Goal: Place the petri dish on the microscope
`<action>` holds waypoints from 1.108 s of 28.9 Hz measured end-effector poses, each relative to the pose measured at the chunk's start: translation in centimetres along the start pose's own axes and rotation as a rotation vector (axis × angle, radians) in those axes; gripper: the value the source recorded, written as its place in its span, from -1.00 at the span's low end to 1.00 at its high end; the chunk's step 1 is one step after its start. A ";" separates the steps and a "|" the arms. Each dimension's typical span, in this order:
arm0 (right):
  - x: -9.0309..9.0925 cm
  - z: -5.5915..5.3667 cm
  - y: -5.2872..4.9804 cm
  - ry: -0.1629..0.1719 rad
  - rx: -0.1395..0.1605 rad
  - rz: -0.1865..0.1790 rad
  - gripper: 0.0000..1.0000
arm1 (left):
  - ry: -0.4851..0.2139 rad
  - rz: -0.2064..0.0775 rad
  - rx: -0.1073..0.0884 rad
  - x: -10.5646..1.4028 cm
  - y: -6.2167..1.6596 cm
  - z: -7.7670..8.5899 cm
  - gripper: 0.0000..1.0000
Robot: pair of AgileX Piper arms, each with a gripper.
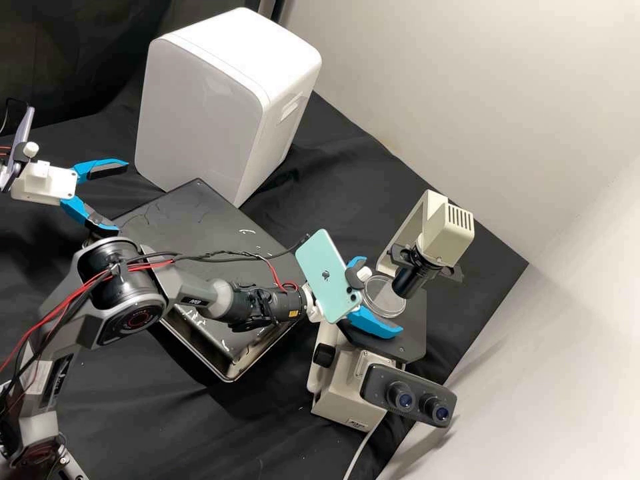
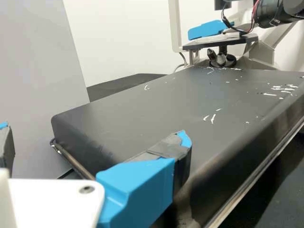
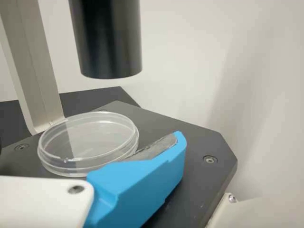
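The clear petri dish (image 1: 385,297) lies flat on the black stage (image 1: 417,333) of the beige microscope (image 1: 347,390), just beneath its dark condenser tube (image 1: 408,279). My right gripper (image 1: 380,297) is open at the stage, one blue finger on each side of the dish. In the right wrist view the dish (image 3: 88,141) rests on the stage (image 3: 199,142) with a blue finger (image 3: 142,183) close beside its rim. My left gripper (image 1: 100,193) is open and holds nothing at the far left, by the corner of the black tray (image 1: 200,227). That tray (image 2: 190,114) shows in front of its fingers (image 2: 142,185).
A tall white box (image 1: 227,100) stands behind the tray. The microscope's eyepieces (image 1: 417,400) point toward the bench's front. A turquoise camera (image 1: 327,275) rides on the right wrist. A white wall closes off the right side close to the microscope.
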 end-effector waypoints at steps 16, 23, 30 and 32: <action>0.4 0.0 -0.1 -0.010 -0.014 -0.003 1.00 | 0.000 0.000 0.000 0.0 0.00 0.0 1.00; 0.6 -0.1 0.0 -0.013 -0.014 0.004 1.00 | 0.000 0.000 0.000 0.0 0.00 0.0 1.00; 0.8 0.3 -0.3 -0.023 -0.017 -0.005 -1.00 | 0.000 0.000 0.000 0.0 0.00 0.0 1.00; 0.8 0.3 -0.3 -0.023 -0.017 -0.005 -1.00 | 0.000 0.000 0.000 0.0 0.00 0.0 1.00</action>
